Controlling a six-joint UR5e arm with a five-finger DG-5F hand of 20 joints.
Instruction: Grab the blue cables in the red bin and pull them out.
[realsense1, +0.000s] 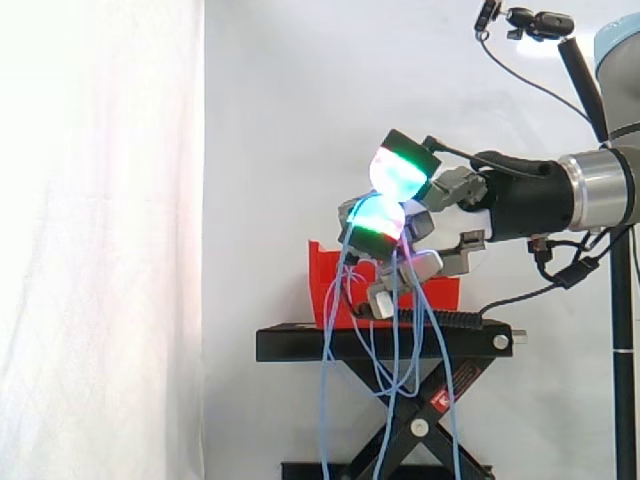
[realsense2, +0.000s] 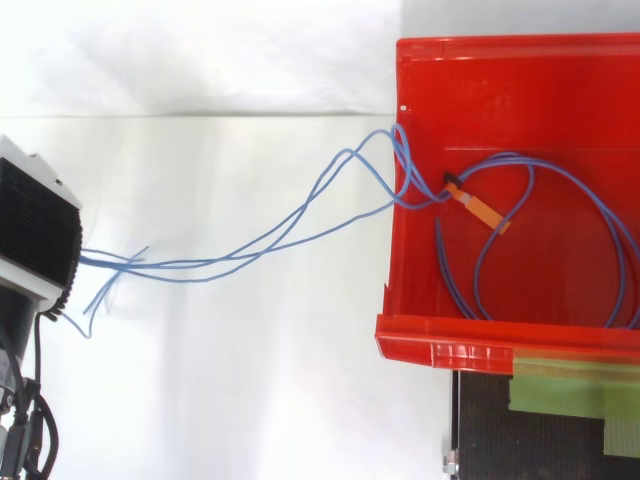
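Clutching blue cables, hand outside red bin

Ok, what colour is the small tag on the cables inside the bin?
Orange; the tag on the blue cables shows best in the top view.

— Any print you can read from your station?

— None I can make out. I see a small red label on a leg of the black stand, but its lettering is too small for me.

— And looking down from above?

— I see an orange tag on the blue cables inside the red bin, and I can tell no writing on it. Green tape lies just below the bin's front rim, plain as far as I can tell.
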